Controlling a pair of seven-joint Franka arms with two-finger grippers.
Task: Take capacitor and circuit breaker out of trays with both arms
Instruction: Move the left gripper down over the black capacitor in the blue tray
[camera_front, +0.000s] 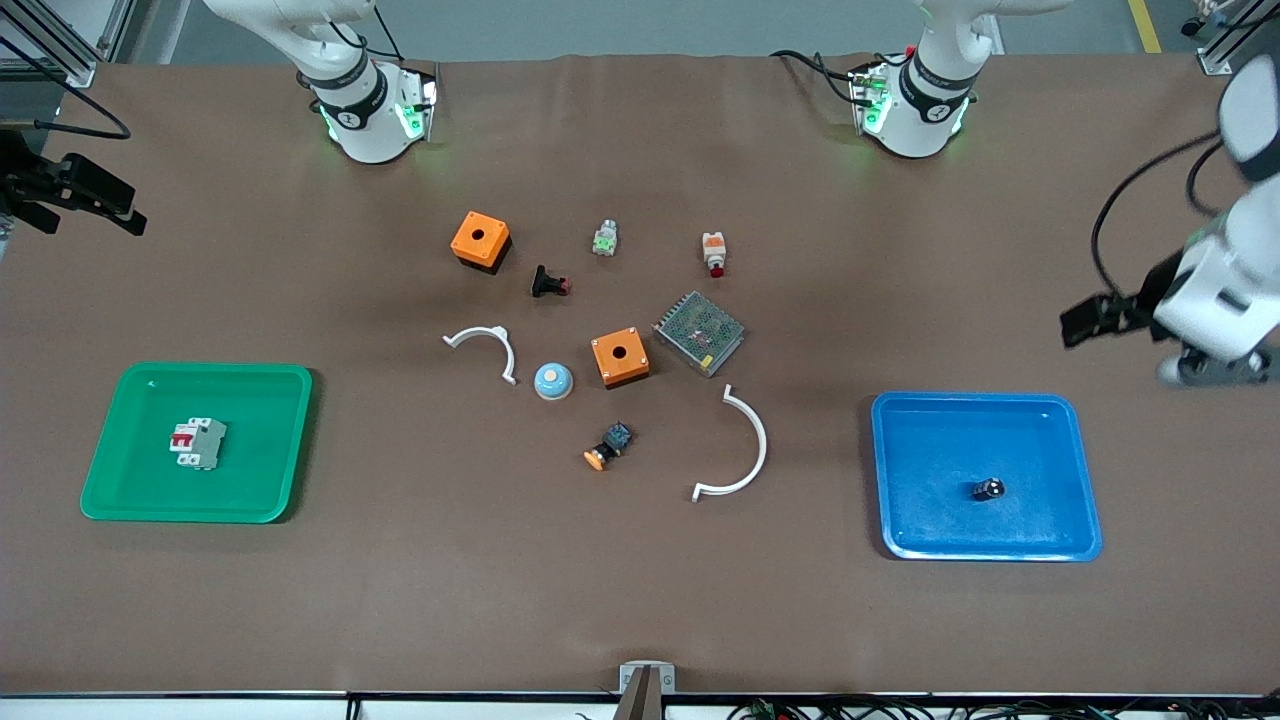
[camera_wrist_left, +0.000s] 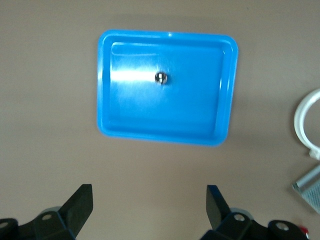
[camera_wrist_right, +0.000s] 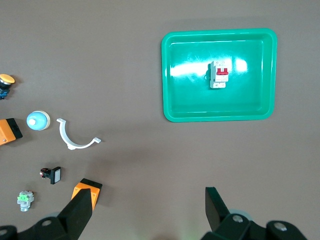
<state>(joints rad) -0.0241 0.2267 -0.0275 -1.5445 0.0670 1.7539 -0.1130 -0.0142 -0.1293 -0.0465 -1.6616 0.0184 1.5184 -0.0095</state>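
Observation:
The capacitor (camera_front: 989, 489), a tiny black cylinder with a silvery top, lies in the blue tray (camera_front: 1080, 470) at the left arm's end of the table. It also shows in the left wrist view (camera_wrist_left: 161, 77). The breaker (camera_front: 197, 443), a light-grey block with red levers, lies in the green tray (camera_front: 120, 480) at the right arm's end, and shows in the right wrist view (camera_wrist_right: 219, 74). My left gripper (camera_front: 1085, 325) (camera_wrist_left: 149, 202) is open and empty, up over bare table beside the blue tray. My right gripper (camera_front: 92, 222) (camera_wrist_right: 149, 202) is open and empty, up over bare table beside the green tray.
Loose parts lie mid-table: two orange boxes (camera_front: 480, 240) (camera_front: 620, 357), a mesh-covered power supply (camera_front: 699, 332), two white curved pieces (camera_front: 487, 345) (camera_front: 745, 450), a blue dome (camera_front: 552, 380), an orange-capped button (camera_front: 608, 445), a black flanged button (camera_front: 548, 283) and two small switches (camera_front: 714, 253) (camera_front: 604, 238).

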